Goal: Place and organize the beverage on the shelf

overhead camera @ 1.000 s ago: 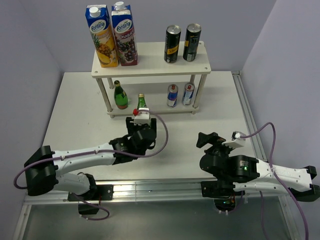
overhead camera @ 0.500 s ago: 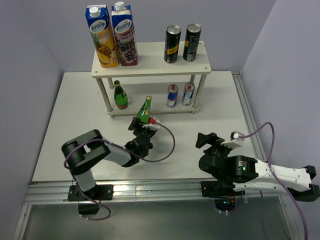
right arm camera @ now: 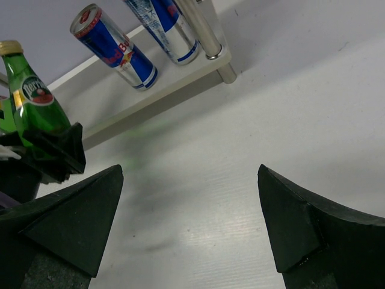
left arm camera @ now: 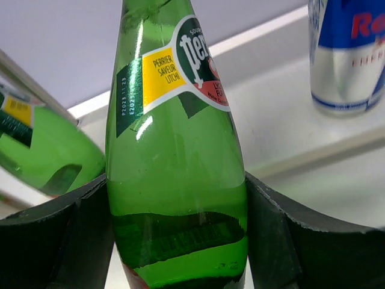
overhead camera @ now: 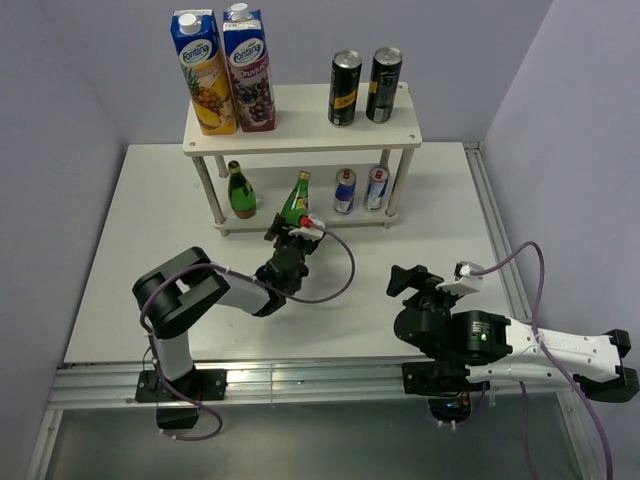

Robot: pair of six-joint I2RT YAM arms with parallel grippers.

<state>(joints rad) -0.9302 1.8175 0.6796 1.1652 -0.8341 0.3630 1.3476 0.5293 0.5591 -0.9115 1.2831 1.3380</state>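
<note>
While the left hand (overhead camera: pixel 289 236) clamps the lower body of a green bottle (overhead camera: pixel 297 203), tilted toward 1 o'clock at the front lip of the shelf's (overhead camera: pixel 300 143) lower tier, the second green bottle (overhead camera: pixel 240 190) stands at its 9 o'clock and two silver-blue cans (overhead camera: pixel 344 191) at its 3 o'clock, with a gap on either side. Top tier: two dark cans (overhead camera: pixel 345 88) at 1 o'clock, two juice cartons (overhead camera: pixel 203 72) at 11 o'clock. At 5 o'clock the right hand (right arm camera: pixel 187 174) is spread wide, holding nothing, over the desk (overhead camera: pixel 150 230), well apart from the shelf.
</note>
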